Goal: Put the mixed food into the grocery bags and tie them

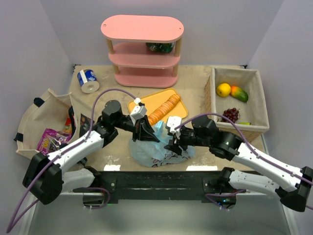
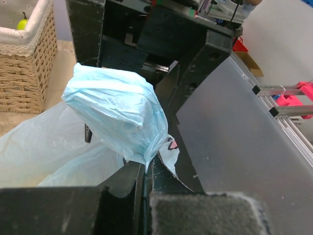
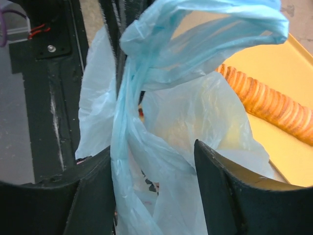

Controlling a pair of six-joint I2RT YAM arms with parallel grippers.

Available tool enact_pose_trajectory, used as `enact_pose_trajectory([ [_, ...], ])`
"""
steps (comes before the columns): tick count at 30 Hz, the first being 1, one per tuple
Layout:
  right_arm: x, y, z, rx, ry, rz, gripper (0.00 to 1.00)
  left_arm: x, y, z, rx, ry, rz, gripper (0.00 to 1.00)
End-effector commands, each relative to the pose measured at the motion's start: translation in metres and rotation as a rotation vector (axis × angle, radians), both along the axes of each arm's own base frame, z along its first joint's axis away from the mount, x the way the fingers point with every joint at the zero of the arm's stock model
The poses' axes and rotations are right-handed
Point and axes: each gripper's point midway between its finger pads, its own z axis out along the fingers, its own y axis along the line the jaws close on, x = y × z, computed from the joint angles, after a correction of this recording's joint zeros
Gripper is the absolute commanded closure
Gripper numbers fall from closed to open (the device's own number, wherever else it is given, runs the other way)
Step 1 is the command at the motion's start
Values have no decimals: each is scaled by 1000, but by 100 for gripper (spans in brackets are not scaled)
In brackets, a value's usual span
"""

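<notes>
**Left arm** (image 1: 78, 147): it runs from its base at the near left, forward and to the right, toward the table centre. The left gripper (image 1: 145, 132) sits over the far-left part of the grocery bag (image 1: 155, 152). Its fingers are closed and pinch a bunched fold of light-blue plastic, which extends beyond the fingertips in the left wrist view.

**Right arm** (image 1: 254, 156): it runs from the near right toward the centre, with its forearm angled left. The right gripper (image 3: 152, 161) is at the bag's right side, near the left gripper. Its 2 fingers stand apart. A twisted strand of the bag runs between them, close against 1 finger and clear of the other.

**Bag position:** the bag rests at the near centre of the table. It lies just near of the orange tray (image 1: 142, 105), which holds the sliced loaf (image 1: 165, 109). Through the plastic, the contents show only as a pale yellowish shape.
</notes>
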Motion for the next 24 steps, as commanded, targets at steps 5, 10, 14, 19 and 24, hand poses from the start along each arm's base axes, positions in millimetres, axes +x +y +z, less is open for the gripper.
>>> enact_pose_trajectory([
  [5, 32, -6, 16, 57, -109, -157, 51, -5, 1, 18, -38, -77, -36, 100],
  [10, 42, 0, 24, 159, -128, -222, 67, -3, 0, 17, -37, -79, -22, 100],
  [14, 59, -9, 20, 174, -127, -351, 100, 7, -1, 18, -35, -94, 43, 100],
  [19, 85, -41, 32, 247, -167, -613, 100, 27, -3, 13, -14, -91, 158, 100],
  [24, 94, -50, 32, 271, -160, -714, 100, 36, -8, 2, 13, -25, 180, 100],
])
